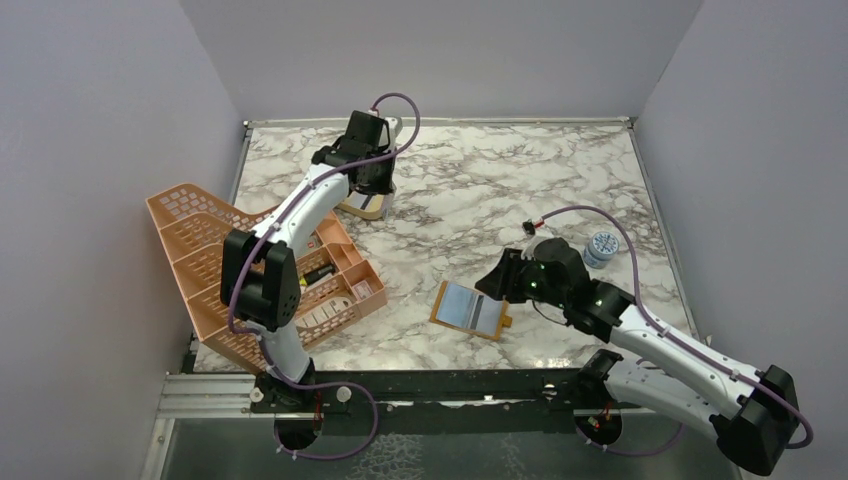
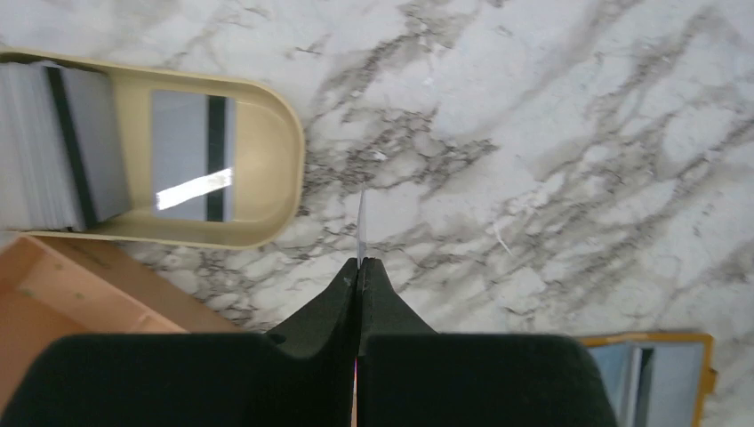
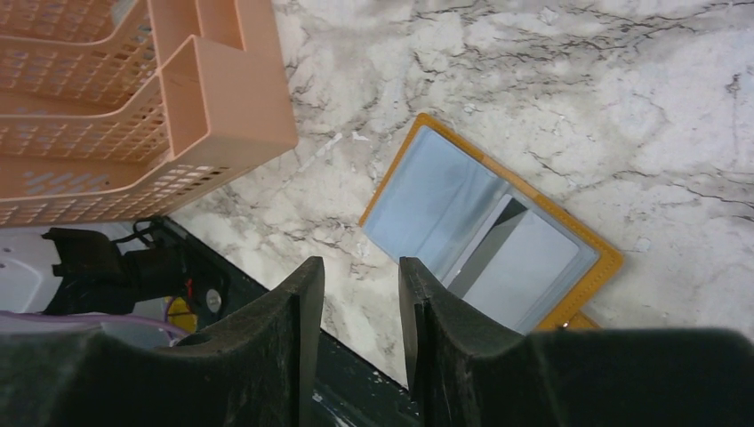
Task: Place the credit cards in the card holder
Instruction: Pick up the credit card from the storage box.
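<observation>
My left gripper [image 2: 359, 262] is shut on a thin credit card [image 2: 361, 222], seen edge-on and sticking up from the fingertips above the marble. To its left, a tan oval dish [image 2: 277, 142] holds a stack of credit cards [image 2: 36, 151] and one flat card [image 2: 191, 156]. In the top view the left gripper [image 1: 372, 180] hangs over that dish [image 1: 362, 208] at the back. The card holder [image 1: 470, 308] lies open near the front, mustard rim and grey-blue inside [image 3: 427, 191], with a grey card [image 3: 525, 276] in one pocket. My right gripper [image 3: 360, 285] stands open and empty beside its edge.
A big peach lattice rack [image 1: 250, 270] stands at the left, close to the left arm and the dish. A small round blue-white container [image 1: 601, 247] sits at the right, behind the right arm. The table's dark front rail [image 3: 373, 374] runs in front of the card holder.
</observation>
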